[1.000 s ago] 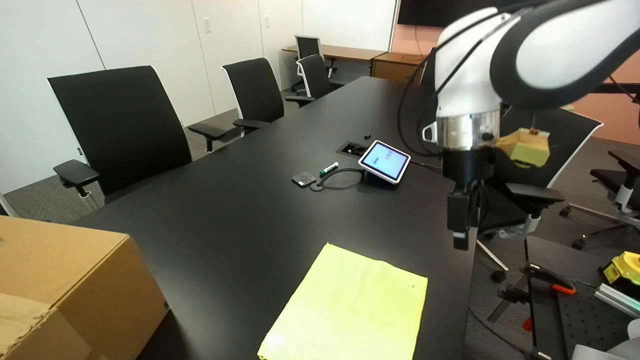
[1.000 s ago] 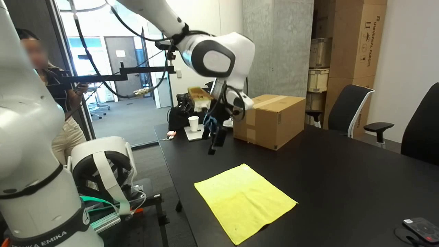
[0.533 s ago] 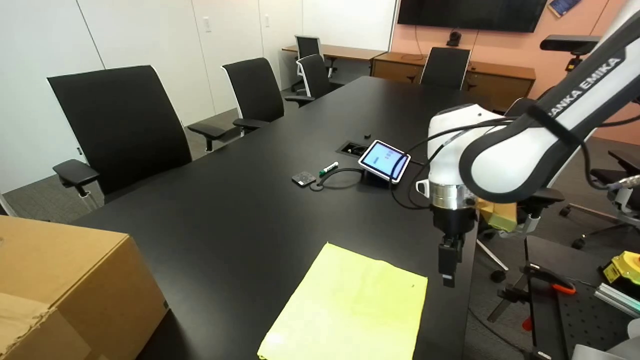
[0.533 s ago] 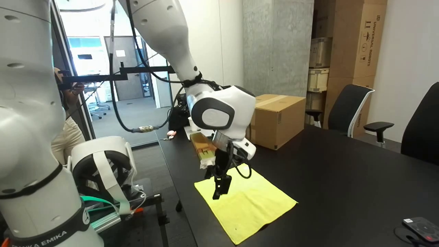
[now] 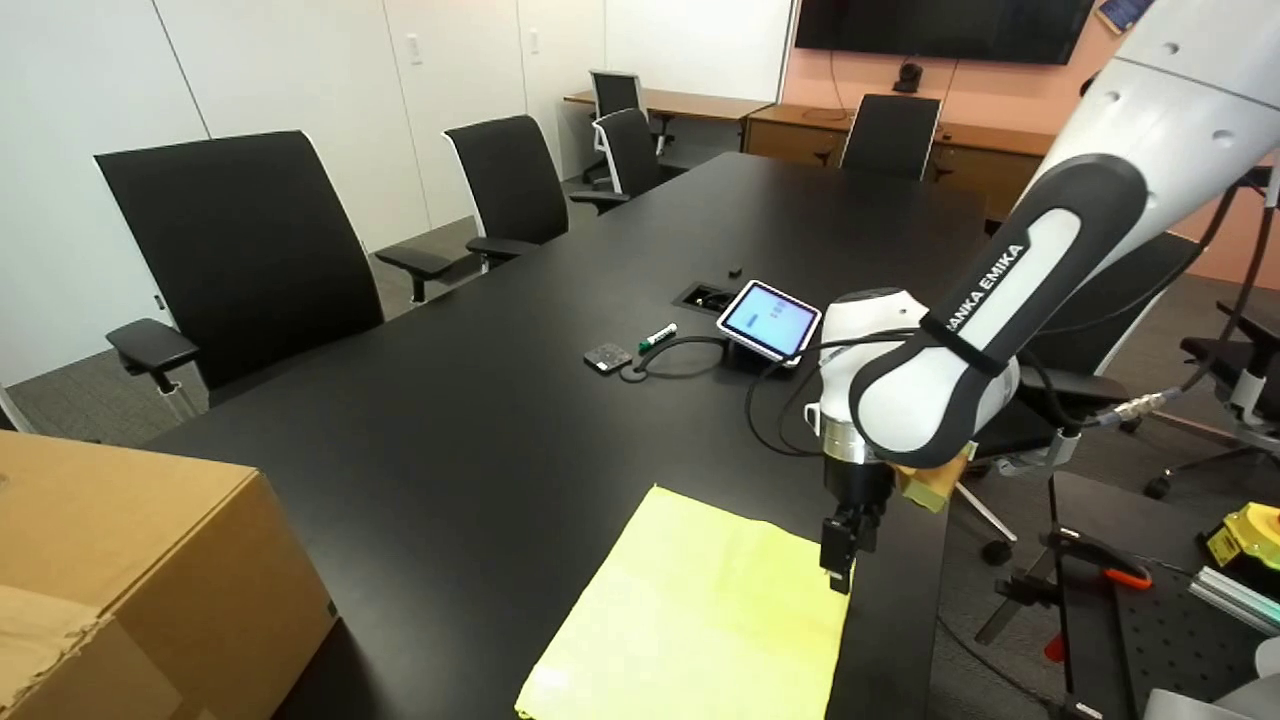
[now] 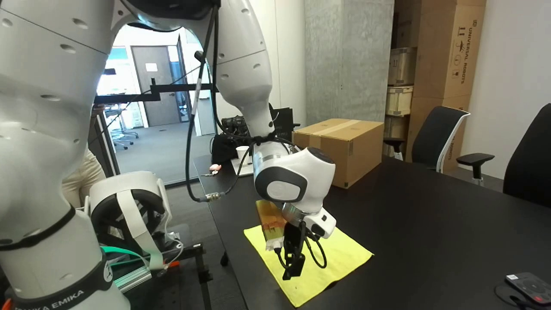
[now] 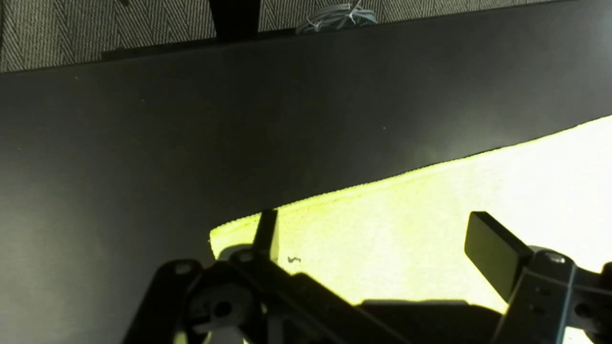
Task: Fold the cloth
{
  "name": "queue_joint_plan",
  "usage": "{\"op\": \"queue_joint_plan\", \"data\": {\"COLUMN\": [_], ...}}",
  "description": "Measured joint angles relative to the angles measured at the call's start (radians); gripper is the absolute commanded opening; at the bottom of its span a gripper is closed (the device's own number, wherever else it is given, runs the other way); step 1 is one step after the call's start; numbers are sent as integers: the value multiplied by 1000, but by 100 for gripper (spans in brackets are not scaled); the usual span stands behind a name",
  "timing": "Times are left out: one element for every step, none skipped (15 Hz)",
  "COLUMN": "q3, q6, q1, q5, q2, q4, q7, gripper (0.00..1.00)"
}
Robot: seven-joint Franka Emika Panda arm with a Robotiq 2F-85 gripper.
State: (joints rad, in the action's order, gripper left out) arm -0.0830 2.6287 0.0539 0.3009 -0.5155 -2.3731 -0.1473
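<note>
The pale yellow cloth (image 5: 690, 620) lies spread flat on the dark table, with slight creases; it also shows in an exterior view (image 6: 344, 254), partly behind the arm. In the wrist view, one edge and one corner of the cloth (image 7: 382, 258) show, with a small dark mark near that corner. My gripper (image 7: 372, 229) is open and empty, its two fingers wide apart over the cloth near that corner and edge. In both exterior views the gripper (image 5: 838, 582) (image 6: 287, 275) points down at the cloth's corner area. The fingertips do not touch the cloth.
A brown cardboard box (image 5: 170, 570) (image 6: 344, 150) stands on the table (image 5: 450, 450). A tablet (image 5: 770, 322), a marker (image 5: 658, 337) and a small dark square (image 5: 607, 358) lie farther along. A black remote-like device (image 6: 531, 287) lies at the table's front. The table edge runs close beside the cloth.
My gripper has come down from well above the table and moved over the cloth's corner near the table edge. The cloth has not moved.
</note>
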Motion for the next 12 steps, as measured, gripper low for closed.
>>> {"op": "queue_joint_plan", "data": {"q3": [-6,-8,-7,-5,-1,3,7,12,15,19,22,24], "q6": [14,28,38,48,54,61,68,71,73,74,75,76], "q1": [14,24,31,35,36,36,35,34,34,34,34,34], "q5": [0,0,-1,-2,-8,-15,-24,-33,-44,-56,-66,-76], "q2": [-34,-64,-90,-112,-128,-140,-148,-152,-155,-156,-157,-158], "q4": [23,43,61,77,90,100,105,109,112,114,114,114], "q7": [0,0,2,5,11,17,24,31,37,40,42,43], "gripper": [100,100,100,100,100,100,100,100,100,100,100,100]}}
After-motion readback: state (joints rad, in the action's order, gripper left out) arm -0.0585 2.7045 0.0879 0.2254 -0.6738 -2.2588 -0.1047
